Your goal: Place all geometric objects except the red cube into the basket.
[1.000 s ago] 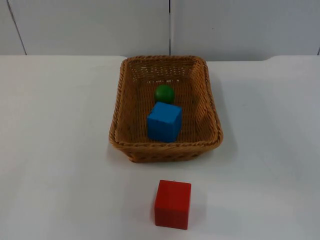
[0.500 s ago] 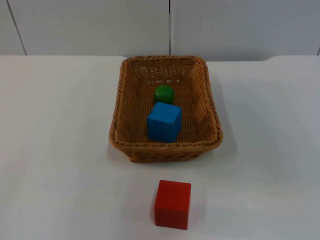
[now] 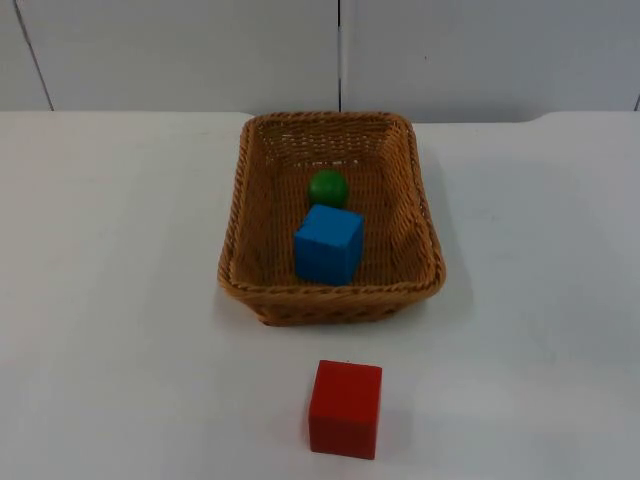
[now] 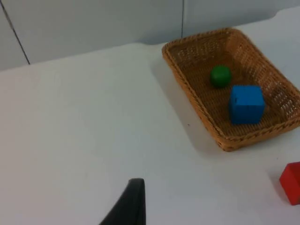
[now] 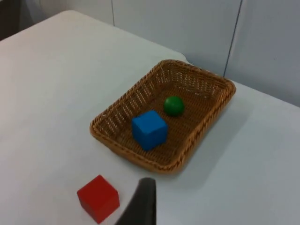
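Although one black fingertip of the left gripper (image 4: 131,204) stands above bare table in the left wrist view, its partner is out of frame, so whether the jaws are spread or pressed together cannot be told. The same holds for the right gripper (image 5: 140,204): a single dark fingertip shows in the right wrist view, just beside the red cube (image 5: 98,198), and the state of its jaws cannot be told. Neither fingertip touches any object.

The woven basket (image 3: 236,262) sits on the white table (image 3: 120,300) near the grey partition wall (image 3: 180,50). Inside it lie two items: a blue cube (image 3: 328,243) toward the near wall of the basket, and a green ball (image 3: 328,187) just behind it, close to or touching the cube's far edge; contact cannot be confirmed. Both rest on the basket floor, away from the side walls.

The red cube stands on the table outside the basket, in front of its near rim and apart from it, upright on one face. In the left wrist view the basket (image 4: 187,86), blue cube (image 4: 246,103) and green ball (image 4: 220,75) appear in the same arrangement, with the red cube (image 4: 292,182) partly cut off at the frame edge.
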Action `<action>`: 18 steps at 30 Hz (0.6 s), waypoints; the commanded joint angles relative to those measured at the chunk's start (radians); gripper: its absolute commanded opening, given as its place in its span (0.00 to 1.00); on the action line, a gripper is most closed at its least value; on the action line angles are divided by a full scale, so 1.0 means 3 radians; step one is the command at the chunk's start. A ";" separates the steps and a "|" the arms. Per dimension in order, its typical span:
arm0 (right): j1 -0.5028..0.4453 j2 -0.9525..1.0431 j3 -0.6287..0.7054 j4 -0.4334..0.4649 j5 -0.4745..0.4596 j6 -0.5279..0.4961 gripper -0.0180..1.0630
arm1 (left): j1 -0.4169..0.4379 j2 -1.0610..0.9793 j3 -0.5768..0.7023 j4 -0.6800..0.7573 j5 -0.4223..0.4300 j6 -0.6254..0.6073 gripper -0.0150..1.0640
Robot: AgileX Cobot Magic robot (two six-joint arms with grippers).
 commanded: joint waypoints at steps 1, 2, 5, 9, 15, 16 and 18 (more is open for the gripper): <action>-0.0003 -0.0200 0.0074 0.0009 0.0162 0.0005 0.78 | 0.0008 -0.0159 0.0018 -0.0024 0.0130 0.0014 0.99; -0.0003 -0.0296 0.0113 0.0009 0.0230 0.0005 0.78 | 0.0008 -0.0245 0.0018 -0.0024 0.0175 0.0014 0.99; -0.0003 -0.0457 0.0160 0.0015 0.0398 0.0005 0.78 | 0.0008 -0.0398 0.0018 -0.0024 0.0257 -0.0008 0.99; -0.0003 -0.0756 0.0172 0.0015 0.0720 0.0005 0.78 | 0.0008 -0.0731 0.0018 0.0002 0.0373 -0.0164 0.99; -0.0003 -0.1101 0.0237 0.0088 0.0888 0.0005 0.78 | 0.0008 -0.0943 0.0018 0.0199 0.0539 -0.0340 0.99; -0.0003 -0.1101 0.0237 0.0088 0.0888 0.0005 0.78 | 0.0008 -0.0943 0.0018 0.0199 0.0539 -0.0340 0.99; -0.0003 -0.1242 0.0287 0.0097 0.0903 0.0005 0.78 | 0.0008 -0.0943 0.0044 0.0232 0.0631 -0.0377 0.99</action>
